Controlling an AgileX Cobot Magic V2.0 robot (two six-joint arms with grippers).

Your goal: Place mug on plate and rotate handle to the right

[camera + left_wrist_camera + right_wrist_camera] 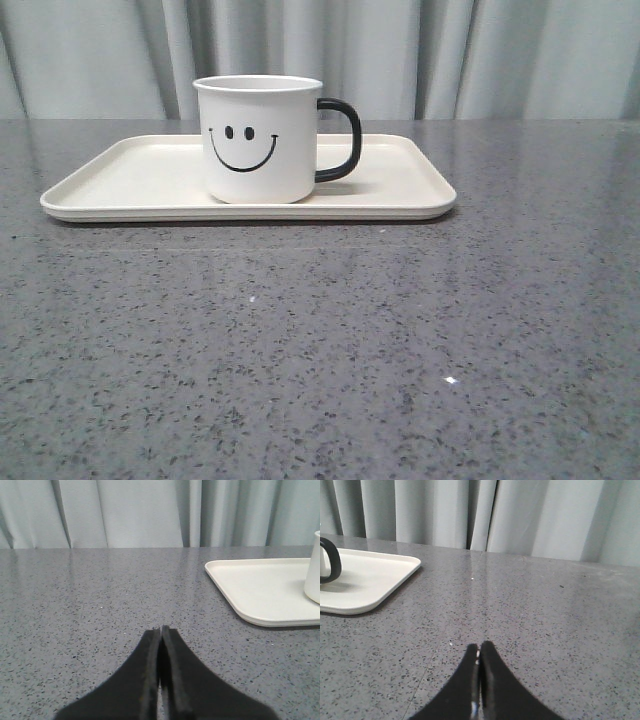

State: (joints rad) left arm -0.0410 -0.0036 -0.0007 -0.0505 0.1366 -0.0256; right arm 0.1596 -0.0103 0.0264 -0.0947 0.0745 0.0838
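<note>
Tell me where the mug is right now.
In the front view the mug stands upright on the plate, a little right of its middle, smiley face toward the camera and the handle pointing right.

The place looked like a staged lab or test booth: a bare grey speckled stone bench [320, 350] stood before pale pleated curtains [100, 55] that closed off everything behind.
</note>
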